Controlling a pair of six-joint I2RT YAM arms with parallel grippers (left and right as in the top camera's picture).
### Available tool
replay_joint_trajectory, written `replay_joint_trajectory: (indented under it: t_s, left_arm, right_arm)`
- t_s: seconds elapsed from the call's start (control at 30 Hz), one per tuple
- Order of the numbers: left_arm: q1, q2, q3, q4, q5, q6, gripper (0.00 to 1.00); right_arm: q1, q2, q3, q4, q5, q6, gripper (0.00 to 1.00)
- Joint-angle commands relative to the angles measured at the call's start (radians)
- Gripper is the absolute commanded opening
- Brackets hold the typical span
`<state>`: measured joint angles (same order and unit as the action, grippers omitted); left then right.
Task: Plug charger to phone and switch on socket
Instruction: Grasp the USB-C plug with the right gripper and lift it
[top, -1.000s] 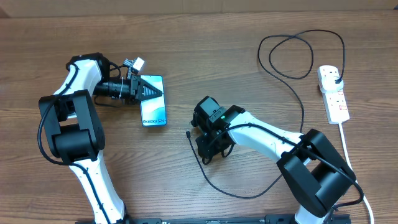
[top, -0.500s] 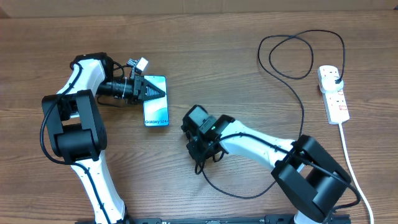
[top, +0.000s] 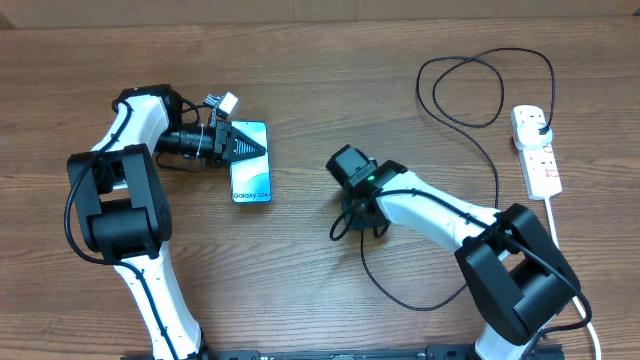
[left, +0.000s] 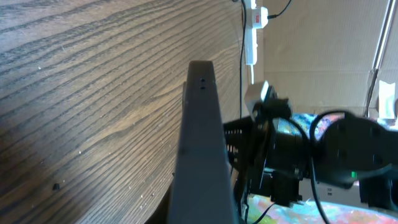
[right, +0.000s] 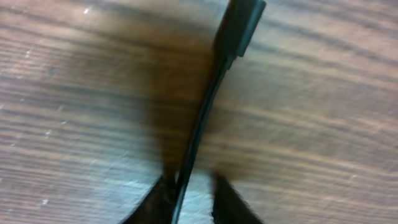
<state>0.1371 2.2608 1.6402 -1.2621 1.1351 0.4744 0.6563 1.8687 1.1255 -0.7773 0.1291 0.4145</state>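
Wooden table (top: 330, 80) is noted as the work surface, with both arms reaching over it.

Left side: the phone (top: 252, 175) is found left of centre, screen lit light blue and "Galaxy S24" printed at the end nearer the robot. Its far end is clamped between the fingers of the left gripper (top: 245, 146). From the left wrist view the phone (left: 200, 143) is seen edge-on as a dark slab. Whether its lower end rests on the table cannot be determined.

Right side: the right gripper (top: 357, 212) is positioned near mid-table, well apart from the phone. In the right wrist view its fingers (right: 152, 208) are open around the charger (right: 205, 115), which lies between them a short way behind the connector tip (right: 239, 25). The tip projects ahead of the fingers and is not inserted in the phone.

Remainder of the cable is laid in a loop towards the robot, then run to the far right corner, where a second loop is formed. Its black plug (top: 541, 128) is seated in the socket (top: 540, 165), placed at the right edge with a white cord (top: 560, 240) trailing off. Switch position cannot be read.
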Motion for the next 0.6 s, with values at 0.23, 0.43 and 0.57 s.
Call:
replay_joint_trajectory:
  t_s: [0.23,0.43,0.57]
  left_arm:
    - [-0.003,-0.002,-0.002,0.0,0.025,-0.004,0.04]
    - [-0.003,-0.002,-0.002,0.0,0.025,-0.004,0.04]
    - [-0.003,-0.002,-0.002,0.0,0.025,-0.004,0.04]
  right_arm:
    - [-0.143,0.007,-0.012,0.17,-0.07,0.161,0.39]
    - [-0.134,0.008,-0.012,0.251,-0.063,0.162,0.33]
    - [-0.134,0.008,-0.014,0.248,-0.064,0.162,0.33]
